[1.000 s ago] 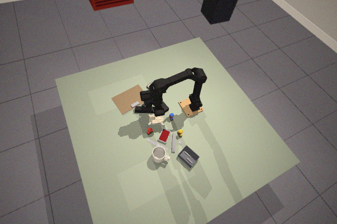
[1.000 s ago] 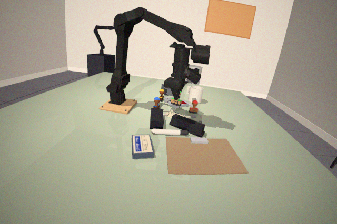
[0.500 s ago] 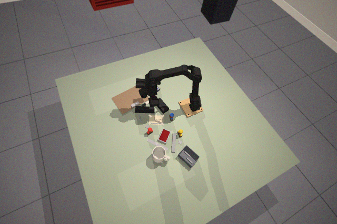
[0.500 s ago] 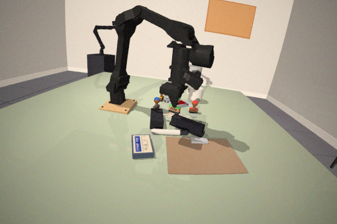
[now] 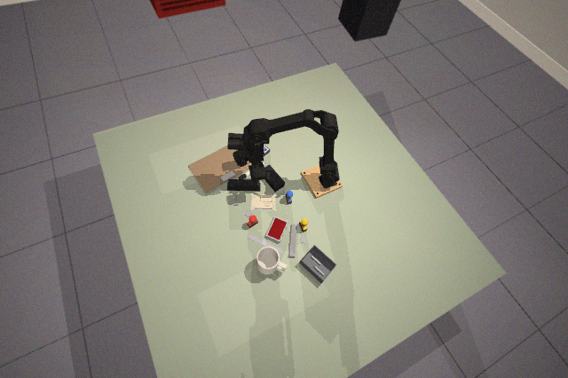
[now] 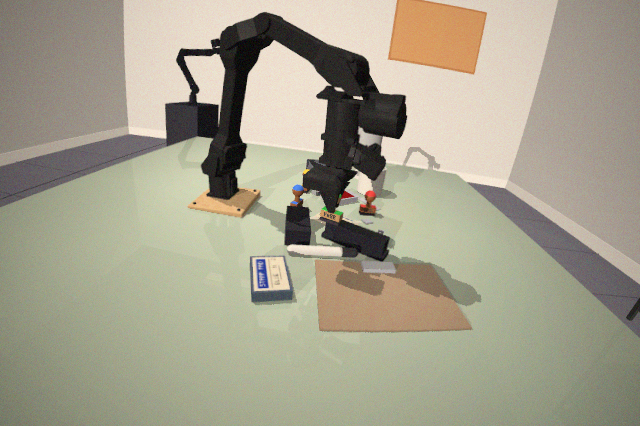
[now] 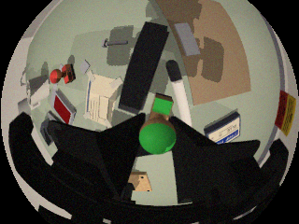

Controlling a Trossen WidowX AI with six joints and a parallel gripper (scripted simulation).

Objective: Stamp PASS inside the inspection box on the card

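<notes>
My gripper is shut on the PASS stamp, which has a green knob. It holds the stamp in the air near the two black blocks. The cream card lies on the bench among small corner pieces; its inspection box is too small to make out. The open red ink pad lies beyond the card. A closed blue-labelled stamp pad lies on the other side. The stamp's underside is hidden.
Black blocks and a white marker lie near the brown board. Red, blue and yellow stamps surround the pad. A mug and dark tray stand beyond.
</notes>
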